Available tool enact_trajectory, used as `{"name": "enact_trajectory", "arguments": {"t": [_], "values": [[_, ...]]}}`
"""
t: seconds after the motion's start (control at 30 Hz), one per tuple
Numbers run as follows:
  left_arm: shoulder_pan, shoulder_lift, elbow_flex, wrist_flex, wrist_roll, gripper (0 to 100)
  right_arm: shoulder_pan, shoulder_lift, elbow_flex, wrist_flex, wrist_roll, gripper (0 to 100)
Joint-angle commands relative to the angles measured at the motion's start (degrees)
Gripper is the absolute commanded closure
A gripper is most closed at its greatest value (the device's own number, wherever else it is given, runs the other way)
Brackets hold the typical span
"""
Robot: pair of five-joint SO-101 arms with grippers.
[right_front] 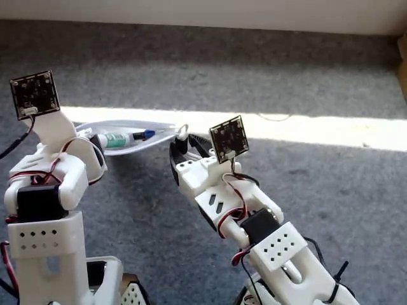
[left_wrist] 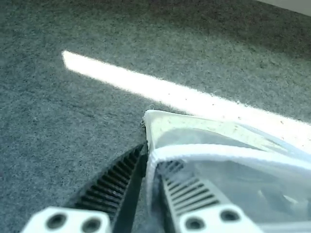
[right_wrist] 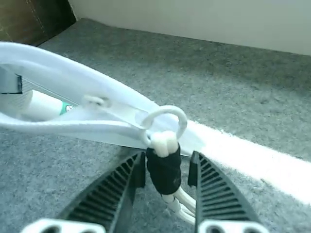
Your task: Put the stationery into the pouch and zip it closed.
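At opposite ends: left gripper (left_wrist: 148,156) pinches the edge of the pouch (left_wrist: 218,143), right gripper (right_wrist: 166,162) is open around the zipper pull (right_wrist: 164,174)

Clamped white-edged corner of clear pouch (left_wrist: 218,145) between ridged black fingers (left_wrist: 114,177) of left pincer (left_wrist: 151,159), pressed tight on seam. Stretched grey, carpet-like table (left_wrist: 53,131) beneath and beyond. Crossed table slantwise past pouch corner as bright sunlit stripe (left_wrist: 141,86). Showed blurred pale shapes through pouch wall, too vague to identify.

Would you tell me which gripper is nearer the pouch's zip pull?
Right: the right gripper is open around the zip pull; the left gripper clamps the opposite end of the pouch.
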Motion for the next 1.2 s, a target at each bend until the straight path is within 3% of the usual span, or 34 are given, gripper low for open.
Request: {"name": "enact_trajectory", "arguments": {"t": [0.0, 0.13, 0.3, 0.4, 0.67, 0.8, 1.0, 1.17], "values": [[-0.92, 0.13, 0.04, -0.88, -0.62, 99, -0.22, 0.22, -4.35, -1.71, -0.62, 86.1], [-0.92, 0.13, 0.04, -0.88, -0.62, 99, -0.13, 0.22, -3.03, -1.71, -0.53, 86.6], [-0.92, 0.13, 0.04, -0.88, -0.62, 99, -0.13, -0.31, -3.03, -1.71, -0.09, 96.6], [-0.75, 0.13, 0.04, -0.88, -1.93, 99, -0.13, -0.31, -2.68, -1.63, 3.96, 98.9], [-0.48, 0.13, -0.04, -2.2, -5.19, 99, 2.68, -2.95, -0.66, -0.92, 9.76, 99.3], [2.24, 0.57, 0.04, -3.34, -8.62, 99, 2.42, -11.82, 1.63, 5.32, 9.93, 99.3], [6.46, 0.57, -0.4, -4.84, -10.11, 83, 2.59, -24.84, 5.49, 13.76, 9.93, 99.3], [12.7, 0.57, -0.4, -9.32, -11.16, 81, 2.33, -32.04, 8.48, 20.09, 9.93, 99.3]]}}
